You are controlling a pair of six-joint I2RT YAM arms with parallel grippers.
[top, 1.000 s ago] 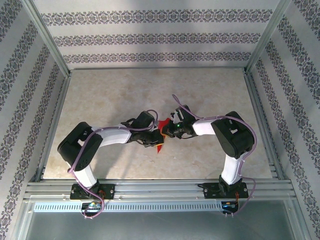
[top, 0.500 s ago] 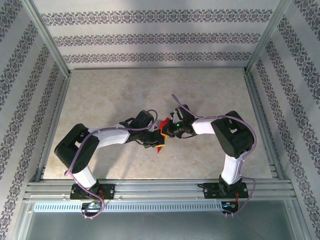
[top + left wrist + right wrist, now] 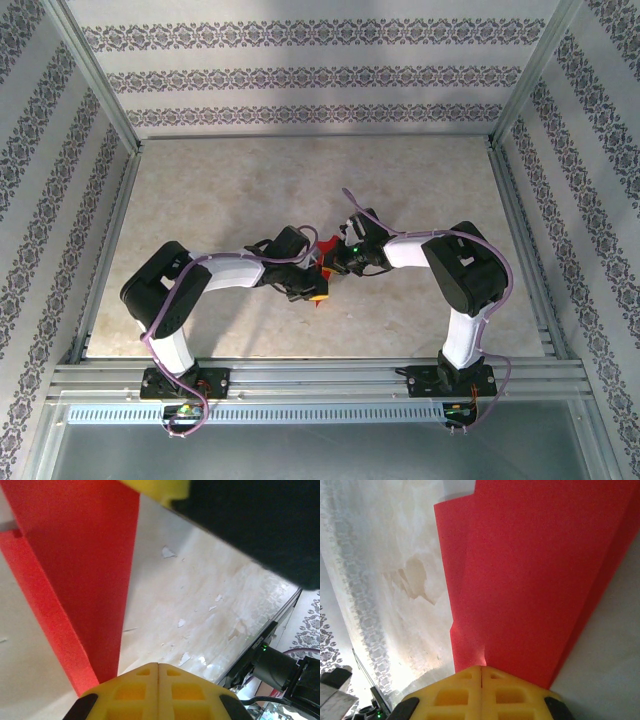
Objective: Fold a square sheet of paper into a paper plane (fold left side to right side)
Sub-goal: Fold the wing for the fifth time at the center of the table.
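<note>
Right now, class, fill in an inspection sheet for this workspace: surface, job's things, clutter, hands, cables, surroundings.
Surface: pale marbled table, scuffed and stained.
Job's things: red paper, folded with creases, between the hands.
Clutter: nothing seen.
Hands: right hand shut on the paper; left hand shut beside its edge, hold unclear.
Cables: purple cables run along both arms.
Surroundings: patterned walls, metal frame.

The paper plane (image 3: 530,575) is showing matt, faintly grainy red paper. Touching it, the fingers (image 3: 452,696) of the right gripper (image 3: 481,669) are looking like smooth yellow plastic. Beneath it, the table (image 3: 200,610) is gleaming, marbled and chipped.
</note>
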